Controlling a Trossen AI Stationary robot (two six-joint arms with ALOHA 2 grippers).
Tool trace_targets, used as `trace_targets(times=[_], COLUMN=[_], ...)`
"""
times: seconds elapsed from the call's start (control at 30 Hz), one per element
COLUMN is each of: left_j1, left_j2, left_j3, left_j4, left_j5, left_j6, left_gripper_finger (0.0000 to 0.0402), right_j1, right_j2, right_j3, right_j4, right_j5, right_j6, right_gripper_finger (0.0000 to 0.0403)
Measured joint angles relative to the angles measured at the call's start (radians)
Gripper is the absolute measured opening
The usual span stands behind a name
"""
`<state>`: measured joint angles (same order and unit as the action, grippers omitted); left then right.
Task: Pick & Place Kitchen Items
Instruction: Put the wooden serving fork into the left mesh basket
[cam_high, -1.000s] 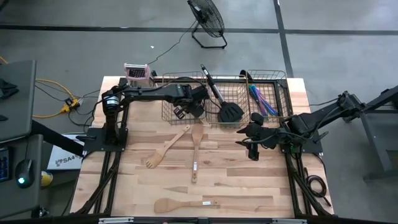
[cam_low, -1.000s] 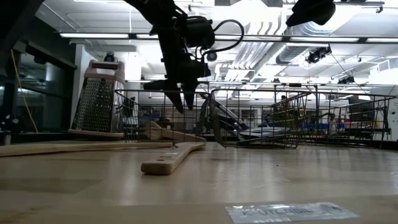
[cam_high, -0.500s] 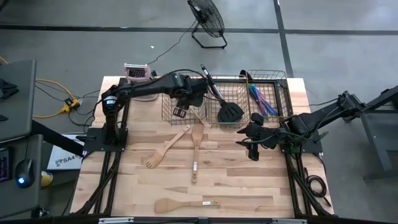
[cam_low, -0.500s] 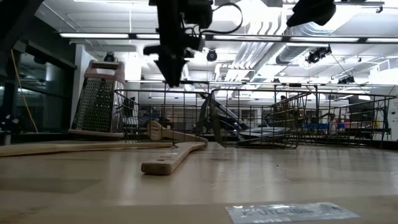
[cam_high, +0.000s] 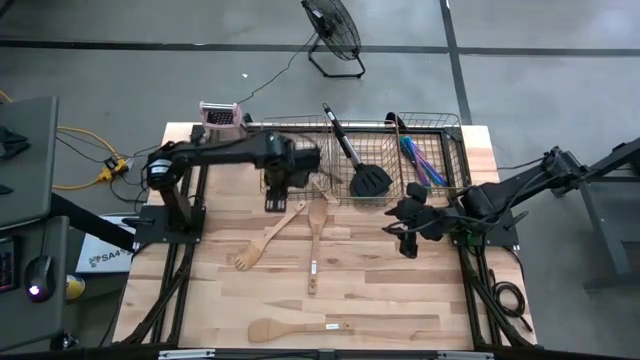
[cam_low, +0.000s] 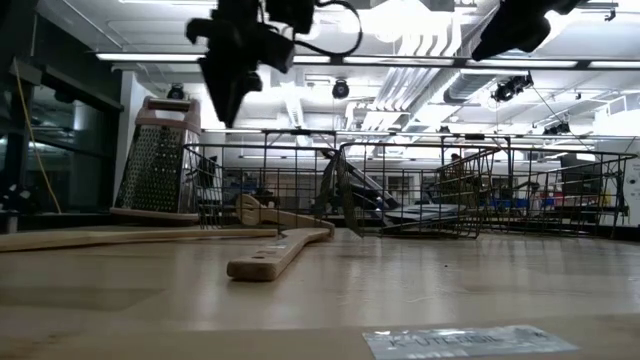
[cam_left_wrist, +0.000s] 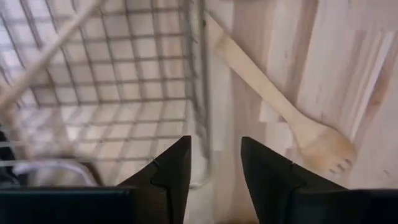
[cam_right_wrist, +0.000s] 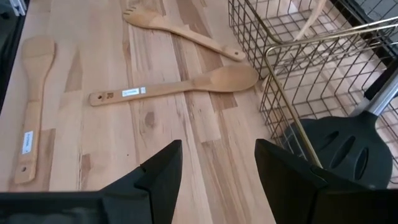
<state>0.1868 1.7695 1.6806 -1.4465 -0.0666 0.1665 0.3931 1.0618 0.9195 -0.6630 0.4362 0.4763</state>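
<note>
Pale butcher-block table (cam_high: 400, 300) carries three light, stiff wooden utensils, two at its centre and one near its front edge, the slotted spoon (cam_high: 262, 240) best pinched mid-handle, at six o'clock of the left gripper (cam_high: 274, 200), whose fingers stand apart, empty.

Light wooden spoons (cam_high: 316, 243), black spatula (cam_high: 370, 181)

Ahead of your left gripper (cam_left_wrist: 211, 171), a pale matt wooden fork-spoon (cam_left_wrist: 286, 118) lies on smooth wood-grain table (cam_left_wrist: 348, 56), beside a thin metal-wire basket (cam_left_wrist: 124, 81).
</note>
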Motion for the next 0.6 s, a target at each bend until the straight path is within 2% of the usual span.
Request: trace_targets(times=[0.13, 0.3, 0.6], left_j1=[-0.076, -0.170, -0.297], left_j2=[-0.069, -0.148, -0.165], left_j3=[-0.107, -0.254, -0.448], left_j4=[0.033, 0.168, 0.271], left_j5=[-0.005, -0.013, -0.008], left_j6=[-0.126, -0.361, -0.737], left_gripper_finger=[0.0136, 0.0136, 0.0136], right_j1=[0.000, 0.000, 0.000], right_j2=[0.000, 0.000, 0.000], right_j3=[-0.013, -0.015, -0.015], right_j4=[-0.001, 0.004, 0.036], right_j5=[-0.001, -0.001, 0.002], right_j6=[0.010, 0.034, 0.040], right_gripper_finger=[0.0195, 0.0195, 0.0195])
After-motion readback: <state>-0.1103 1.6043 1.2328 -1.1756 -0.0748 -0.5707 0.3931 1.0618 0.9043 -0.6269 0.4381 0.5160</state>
